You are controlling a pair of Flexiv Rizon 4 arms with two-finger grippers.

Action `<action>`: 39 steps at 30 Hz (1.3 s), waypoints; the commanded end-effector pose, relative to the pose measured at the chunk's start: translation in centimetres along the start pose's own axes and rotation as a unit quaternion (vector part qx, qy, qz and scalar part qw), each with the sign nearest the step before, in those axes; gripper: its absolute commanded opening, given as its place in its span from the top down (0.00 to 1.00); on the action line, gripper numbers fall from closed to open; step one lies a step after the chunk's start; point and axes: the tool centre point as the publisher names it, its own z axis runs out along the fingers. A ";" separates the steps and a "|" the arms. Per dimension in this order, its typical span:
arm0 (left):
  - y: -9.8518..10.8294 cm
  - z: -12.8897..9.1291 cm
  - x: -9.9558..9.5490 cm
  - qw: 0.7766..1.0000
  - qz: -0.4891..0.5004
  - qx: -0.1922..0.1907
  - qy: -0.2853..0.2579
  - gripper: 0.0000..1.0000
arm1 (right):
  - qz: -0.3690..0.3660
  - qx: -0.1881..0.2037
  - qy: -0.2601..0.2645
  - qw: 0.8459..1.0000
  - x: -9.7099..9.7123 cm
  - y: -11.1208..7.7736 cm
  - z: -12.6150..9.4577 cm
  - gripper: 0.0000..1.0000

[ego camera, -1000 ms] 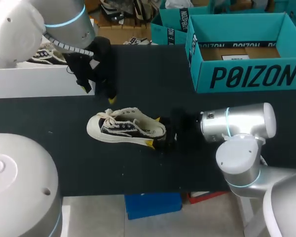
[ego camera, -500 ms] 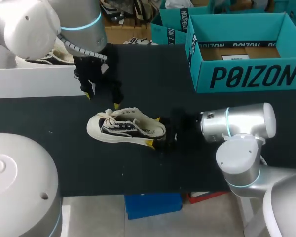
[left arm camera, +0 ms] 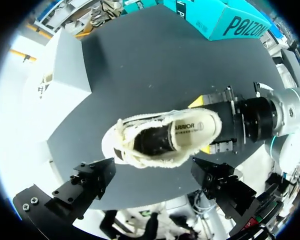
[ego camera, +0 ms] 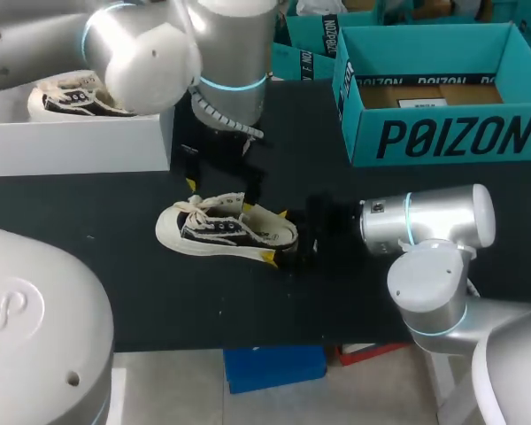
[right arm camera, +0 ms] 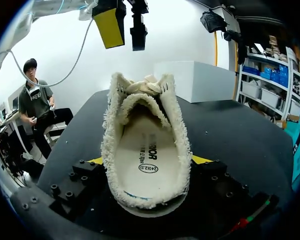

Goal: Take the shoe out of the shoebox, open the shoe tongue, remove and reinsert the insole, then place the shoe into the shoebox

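Observation:
A cream low-top shoe (ego camera: pixel 214 229) with black side panels lies on the black table (ego camera: pixel 115 283), toe to the left. My right gripper (ego camera: pixel 276 236) is shut on its heel, one yellow tip on each side. In the right wrist view the shoe (right arm camera: pixel 177 145) runs ahead from between the fingers of the right gripper (right arm camera: pixel 148 161), its white insole (right arm camera: pixel 140 170) flat inside. My left gripper (ego camera: pixel 219 195) hangs open just above the laced front. The left wrist view looks down on the shoe (left arm camera: pixel 162 137) between the spread fingers of the left gripper (left arm camera: pixel 155 182). The teal shoebox (ego camera: pixel 442 133) stands open at the back right.
A white box (ego camera: pixel 71 146) at the back left holds a second shoe (ego camera: pixel 71 96). A second teal box (ego camera: pixel 305 53) stands behind the shoebox. Bare table lies in front of the shoe and between it and the teal shoebox.
My left arm has swung to the right and come down from beside the white box to over the shoe's laces, still open. The right gripper and the shoe have not moved.

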 end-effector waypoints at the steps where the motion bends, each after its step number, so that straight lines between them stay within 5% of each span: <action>1: -1.9 1.4 1.7 0.996 -0.003 -0.063 -0.067 0.00 | 0.000 -0.004 -0.004 1.000 -0.1 -0.8 1.8 1.00; 26: -1.1 6.5 1.6 0.984 -0.040 -0.081 -0.154 0.00 | 0.000 -0.004 -0.004 1.000 -0.1 -0.8 1.8 1.00; 29: -0.9 6.7 1.4 0.983 -0.043 -0.082 -0.161 0.12 | 0.000 -0.004 -0.004 1.000 -0.1 -0.8 1.8 1.00; 31: -0.8 6.9 1.3 0.982 -0.043 -0.082 -0.163 0.48 | 0.000 -0.004 -0.004 1.000 -0.1 -0.8 1.8 1.00; 35: -0.8 7.1 1.3 0.982 -0.043 -0.083 -0.165 1.00 | 0.000 -0.004 -0.004 1.000 -0.1 -0.8 1.8 1.00; 39: -0.8 6.7 1.3 0.983 -0.042 -0.079 -0.162 1.00 | 0.000 -0.004 -0.004 1.000 -0.1 -0.8 1.8 1.00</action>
